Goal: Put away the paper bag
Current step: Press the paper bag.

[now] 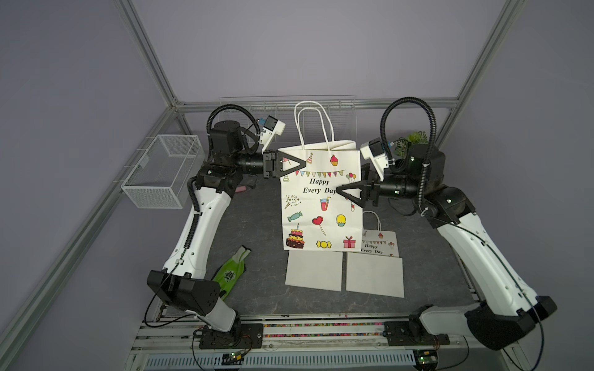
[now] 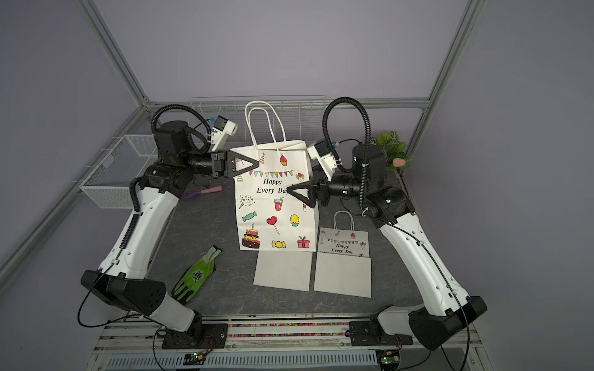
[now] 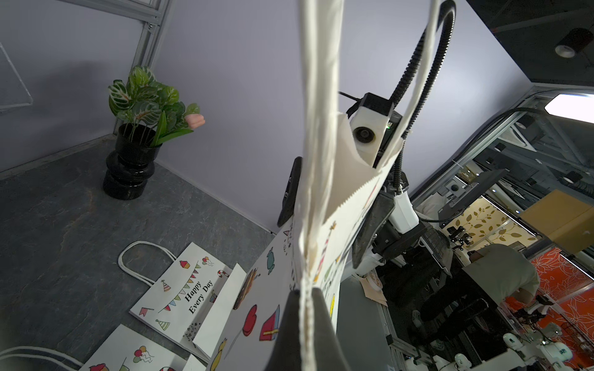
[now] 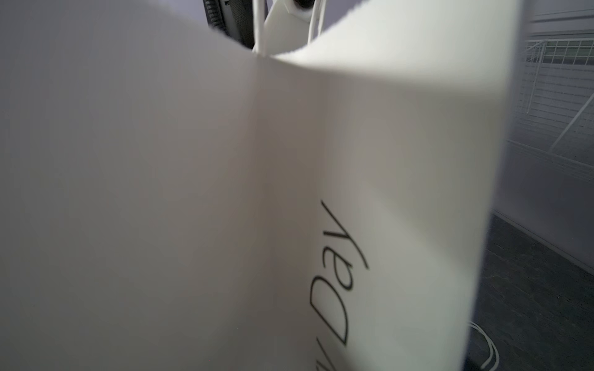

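Left claw horizontal on paper bag

Paper bag at centre, glove front-left, wire basket far left, plant back-right

This white paper bag with party doodles and "Happy Every Day" printed on it is upright mid-table, mouth slightly open, both twisted rope handles sticking straight up.

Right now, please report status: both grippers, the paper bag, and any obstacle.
Left gripper shut on paper bag top corner, bag held upright. Right gripper open, jaws astride its far edge. Smaller bag flat on table near its base.
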Robot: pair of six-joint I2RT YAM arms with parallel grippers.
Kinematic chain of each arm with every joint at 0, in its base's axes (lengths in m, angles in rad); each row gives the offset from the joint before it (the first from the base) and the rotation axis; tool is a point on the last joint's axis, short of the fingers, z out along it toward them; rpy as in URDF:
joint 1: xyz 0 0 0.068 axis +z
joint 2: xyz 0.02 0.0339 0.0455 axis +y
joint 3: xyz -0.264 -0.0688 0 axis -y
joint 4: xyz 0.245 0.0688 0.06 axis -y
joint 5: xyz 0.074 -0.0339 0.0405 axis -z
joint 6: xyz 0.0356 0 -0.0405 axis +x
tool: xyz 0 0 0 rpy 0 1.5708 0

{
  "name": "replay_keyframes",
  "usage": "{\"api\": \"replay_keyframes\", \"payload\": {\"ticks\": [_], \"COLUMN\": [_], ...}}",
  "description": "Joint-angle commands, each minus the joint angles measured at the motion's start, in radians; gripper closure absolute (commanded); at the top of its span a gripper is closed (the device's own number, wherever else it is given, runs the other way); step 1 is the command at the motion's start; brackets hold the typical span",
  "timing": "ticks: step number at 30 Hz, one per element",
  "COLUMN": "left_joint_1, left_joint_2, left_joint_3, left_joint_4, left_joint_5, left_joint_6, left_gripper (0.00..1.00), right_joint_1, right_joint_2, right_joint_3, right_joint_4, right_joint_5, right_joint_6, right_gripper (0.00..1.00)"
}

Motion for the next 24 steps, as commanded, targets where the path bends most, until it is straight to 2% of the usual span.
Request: {"api": "replay_keyframes", "payload": {"ticks": [1,8,15,24], "left_joint_1": [0.004,0.004,-0.005,-0.007], "left_joint_2": [-0.032,-0.080,-0.133,-0.170], "left_joint_3": [-0.018,-0.088,-0.154,-0.192], "left_joint_4": [0.044,0.061,0.086,0.085], "left_joint_5": [-0.030,0.002,0.069,0.083], "left_joint_6": [-0.018,-0.010,-0.002,0.017], "left_gripper": [1.00,1.00,1.00,0.98], "right_joint_1": [0.009,0.010,0.009,0.001], "right_joint_2": [0.000,-0.034,-0.059,-0.069], "right_joint_3": [0.014,-0.018,-0.051,-0.069], "right_joint_4": [-0.037,0.011,0.094,0.143], "right_joint_5": [0.012,-0.018,-0.086,-0.101], "right_joint_6": [-0.017,-0.007,0.038,0.068], "right_gripper": [0.31,0.49,0.53,0.84]}}
